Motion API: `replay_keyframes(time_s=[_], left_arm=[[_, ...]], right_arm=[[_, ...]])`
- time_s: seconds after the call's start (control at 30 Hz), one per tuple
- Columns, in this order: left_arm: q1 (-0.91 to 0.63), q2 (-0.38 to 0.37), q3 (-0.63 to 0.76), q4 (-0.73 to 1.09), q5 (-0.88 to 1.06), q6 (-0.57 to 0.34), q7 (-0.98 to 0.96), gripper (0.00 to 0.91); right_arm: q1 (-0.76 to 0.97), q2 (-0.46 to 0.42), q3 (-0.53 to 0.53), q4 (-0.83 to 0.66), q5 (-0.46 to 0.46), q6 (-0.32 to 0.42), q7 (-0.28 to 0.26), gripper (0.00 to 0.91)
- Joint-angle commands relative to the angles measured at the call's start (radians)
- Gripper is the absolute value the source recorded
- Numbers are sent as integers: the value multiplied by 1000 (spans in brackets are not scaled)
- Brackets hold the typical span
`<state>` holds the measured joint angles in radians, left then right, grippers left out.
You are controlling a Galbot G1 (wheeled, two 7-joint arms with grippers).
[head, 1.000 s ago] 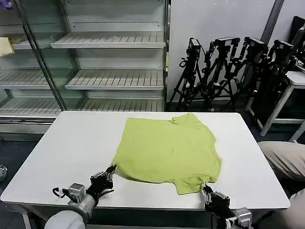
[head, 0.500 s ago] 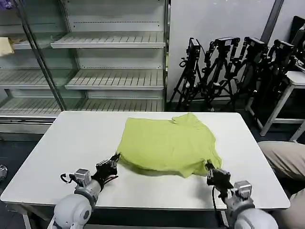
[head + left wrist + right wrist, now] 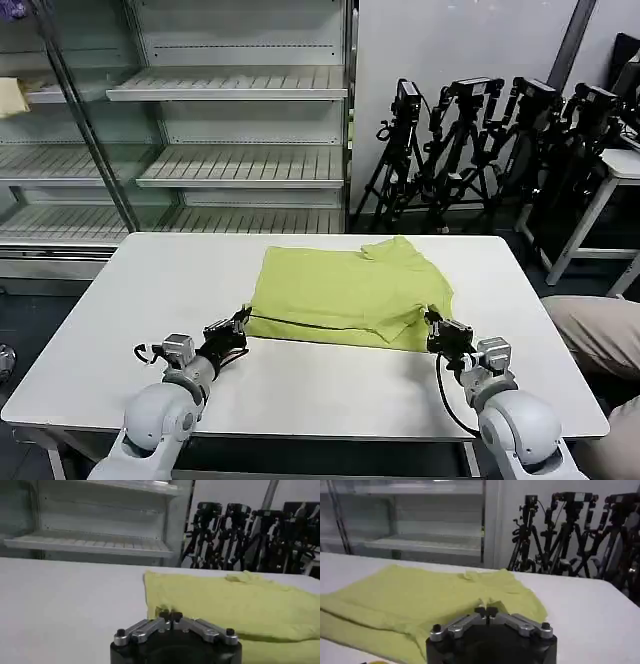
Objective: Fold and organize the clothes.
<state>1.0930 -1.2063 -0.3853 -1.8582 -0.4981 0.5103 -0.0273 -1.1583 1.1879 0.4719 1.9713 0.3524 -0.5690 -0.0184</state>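
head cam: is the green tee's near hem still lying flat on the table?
No. Both the left gripper and right gripper pinch the lime-green T-shirt's near edge, folded back over the shirt.

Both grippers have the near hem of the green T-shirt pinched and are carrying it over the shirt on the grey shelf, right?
Not the shelf: the head view shows the T-shirt lying on the white table, with the left gripper and right gripper pinching its near hem.
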Motion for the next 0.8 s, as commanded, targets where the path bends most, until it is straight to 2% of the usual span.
replay_keyframes(time_s=[0.03, 0.4, 0.43, 0.47, 0.5, 0.8], left_arm=[[-45, 0, 11, 45, -4, -1, 0, 10], [-61, 3, 26, 78, 5, -1, 5, 20], [-61, 3, 26, 80, 6, -1, 6, 30], [-62, 4, 27, 80, 7, -1, 7, 272], [-62, 4, 26, 81, 7, -1, 9, 907], [-36, 6, 17, 66, 39, 13, 14, 907]], right_arm=[[39, 0, -9, -53, -6, -3, -4, 0], [41, 24, -20, -86, -16, 17, -14, 0], [47, 26, -21, -91, -17, 19, -15, 111], [49, 26, -23, -94, -16, 19, -16, 746], [51, 26, -24, -96, -16, 19, -15, 907], [97, 40, -30, -145, -54, 27, -6, 907]])
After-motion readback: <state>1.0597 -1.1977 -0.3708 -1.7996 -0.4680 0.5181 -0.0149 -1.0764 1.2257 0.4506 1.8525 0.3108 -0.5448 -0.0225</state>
